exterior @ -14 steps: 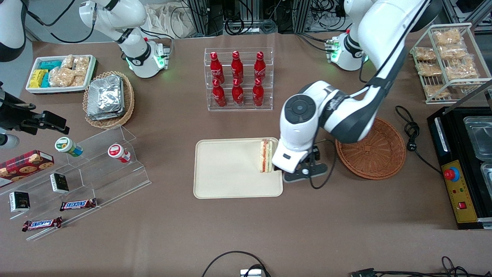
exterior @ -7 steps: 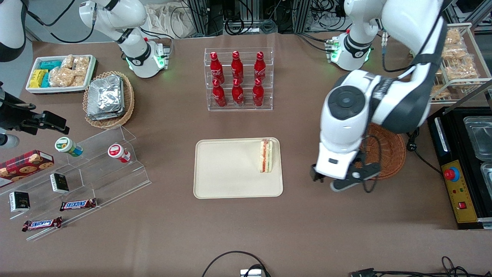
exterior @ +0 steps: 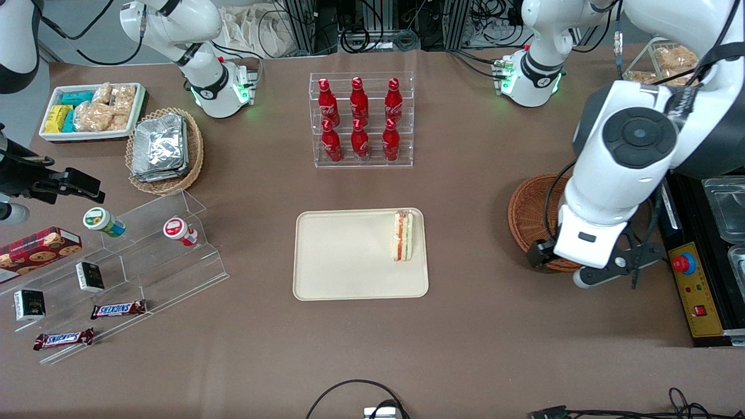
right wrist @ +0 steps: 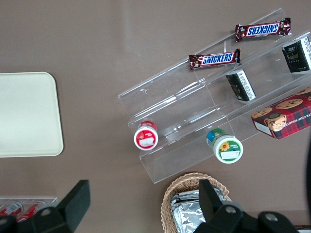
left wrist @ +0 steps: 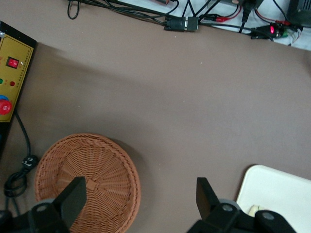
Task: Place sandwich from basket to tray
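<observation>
Sandwich (exterior: 403,235) stands on edge in the tray (exterior: 343,279), so any knock could topple it, though the gripper (left wrist: 141,199), fingers (left wrist: 73,196) spread and empty, hangs above the basket (exterior: 527,209), well apart.

counts across the tabletop

six red bottles (exterior: 359,102) in a clear rack in the upper middle of the frame; one sandwich (exterior: 403,235) on one cream tray (exterior: 343,256) at the centre; two wicker baskets, one reddish-brown basket (exterior: 529,209) and one tan basket (exterior: 195,157) holding foil packs too stacked to count; one white bin (exterior: 87,135) of snack packs; two snickers bars (exterior: 118,309); two small dark boxes (exterior: 90,276); two round-lidded tubs (exterior: 180,231); one cookie box (exterior: 38,247); one working hand (left wrist: 138,196), above the reddish-brown basket's nearer rim, its two fingers (left wrist: 73,196) spread apart.
</observation>
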